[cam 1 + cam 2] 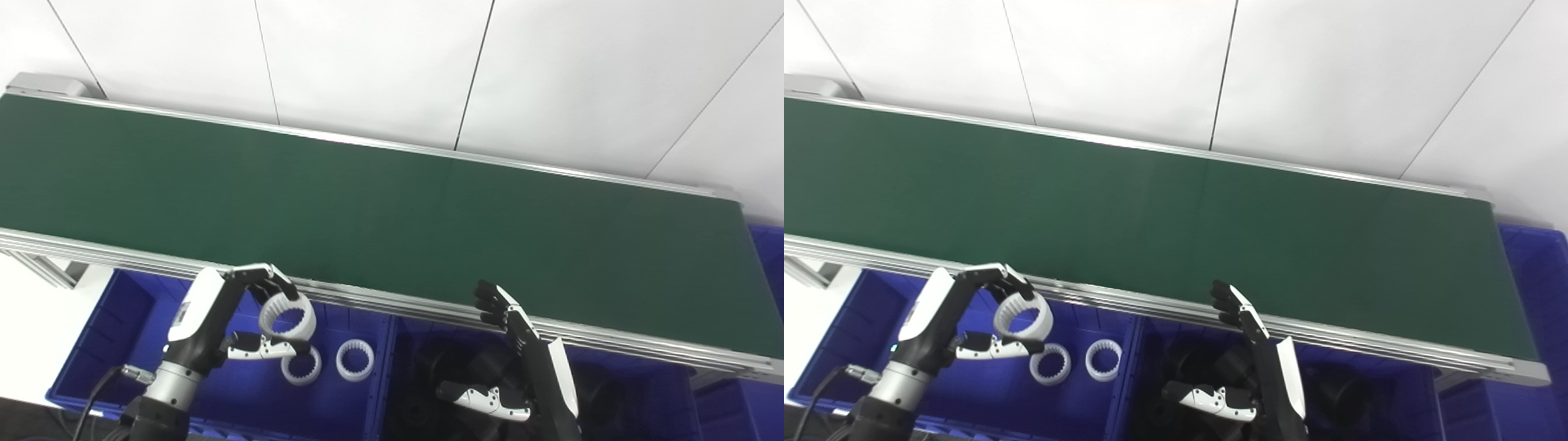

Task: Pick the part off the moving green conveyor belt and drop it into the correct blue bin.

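The left hand (245, 318) pinches a white toothed ring (287, 314) between fingers and thumb over the left blue bin (122, 343), where two more white rings (327, 362) lie at about 5 o'clock of it. The right hand (514, 361), spread and empty, stands above the bin of black parts (429, 367). Beyond, toward 12 o'clock, runs the green conveyor belt (392, 220).

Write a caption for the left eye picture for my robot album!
Left hand holds a white ring over a blue bin; right hand waits open.
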